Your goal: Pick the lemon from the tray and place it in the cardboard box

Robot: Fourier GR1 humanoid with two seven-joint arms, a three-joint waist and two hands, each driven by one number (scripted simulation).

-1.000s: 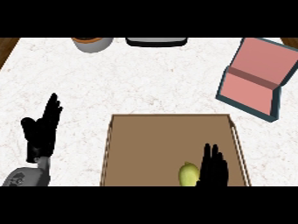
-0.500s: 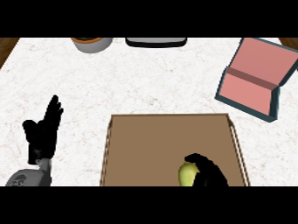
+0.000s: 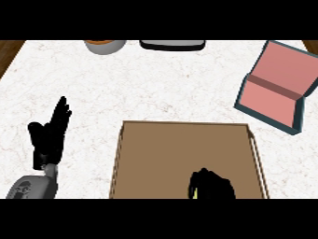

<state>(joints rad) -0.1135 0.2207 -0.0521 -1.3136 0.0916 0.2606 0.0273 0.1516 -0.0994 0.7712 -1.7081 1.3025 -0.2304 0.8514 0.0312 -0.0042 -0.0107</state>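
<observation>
While the left robot hand (image 3: pixel 49 135) rests open at the left of the frame, fingers straight above the counter (image 3: pixel 154 79), all the action sits at bottom centre: the right robot hand (image 3: pixel 213 186) is curled down over the lemon (image 3: pixel 196 191), only a yellow sliver showing, on the tray (image 3: pixel 182 140). That's the grasp step. Next, I'd say, comes a lift and a carry to the box (image 3: pixel 282 86), upper right, just a little apart from the tray.
</observation>
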